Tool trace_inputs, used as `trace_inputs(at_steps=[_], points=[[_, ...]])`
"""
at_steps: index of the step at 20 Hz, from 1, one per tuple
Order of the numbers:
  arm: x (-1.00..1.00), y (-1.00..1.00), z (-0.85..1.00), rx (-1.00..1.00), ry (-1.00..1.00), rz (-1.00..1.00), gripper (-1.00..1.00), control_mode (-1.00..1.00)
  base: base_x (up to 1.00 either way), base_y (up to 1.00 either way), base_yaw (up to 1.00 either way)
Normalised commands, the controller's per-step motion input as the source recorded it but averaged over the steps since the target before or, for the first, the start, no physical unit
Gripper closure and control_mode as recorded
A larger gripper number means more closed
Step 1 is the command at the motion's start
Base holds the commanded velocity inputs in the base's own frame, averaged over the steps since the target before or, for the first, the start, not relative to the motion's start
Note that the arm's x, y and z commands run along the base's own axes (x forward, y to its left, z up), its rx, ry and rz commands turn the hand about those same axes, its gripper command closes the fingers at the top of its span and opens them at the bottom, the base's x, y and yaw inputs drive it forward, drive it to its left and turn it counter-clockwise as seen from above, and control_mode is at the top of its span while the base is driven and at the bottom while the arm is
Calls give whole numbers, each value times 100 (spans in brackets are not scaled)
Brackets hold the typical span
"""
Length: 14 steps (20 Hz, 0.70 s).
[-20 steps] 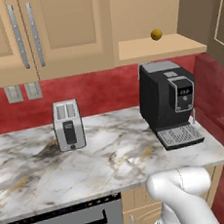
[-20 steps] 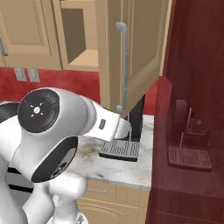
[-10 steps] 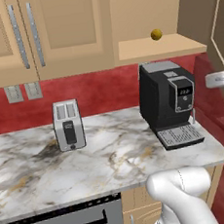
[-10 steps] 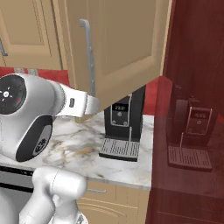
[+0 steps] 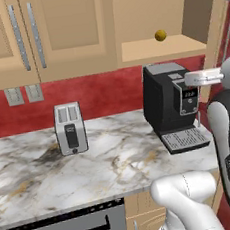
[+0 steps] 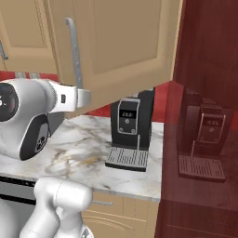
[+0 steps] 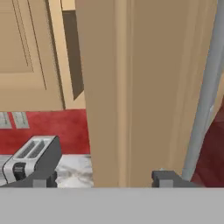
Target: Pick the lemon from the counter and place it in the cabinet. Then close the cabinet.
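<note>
The lemon point(image 5: 160, 35) lies on the inner shelf of the open cabinet point(image 5: 155, 49), above the coffee machine. The cabinet's door point(image 6: 121, 42), with its long silver bar handle point(image 6: 74, 51), stands partly swung out over the counter point(image 5: 117, 162). My gripper point(image 6: 80, 98) is at the door's lower part, just below the handle. In the hand view the gripper point(image 7: 103, 179) is open, its two dark tips wide apart, with the door's edge point(image 7: 105, 87) straight ahead and the handle point(image 7: 205, 96) to the right. Nothing is held.
A silver toaster point(image 5: 69, 128) stands at the left of the counter and a black coffee machine point(image 5: 171, 106) at the right, under the cabinet. A tan double-door cabinet point(image 5: 28, 35) hangs to the left. A glossy dark red panel point(image 6: 204, 116) bounds the right side.
The cabinet door has swung from edge-on towards shut. My arm has followed it and come into the left base view at the right.
</note>
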Motion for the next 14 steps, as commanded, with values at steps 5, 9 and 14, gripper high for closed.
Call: trace_inputs(at_steps=[5, 9, 14], points=[[61, 19, 3, -1, -17, 4, -100, -100, 0, 0, 0], [61, 6, 15, 0, -4, 1, -100, -100, 0, 0, 0], [82, 0, 9, 0, 5, 0, -100, -100, 0, 0, 0]])
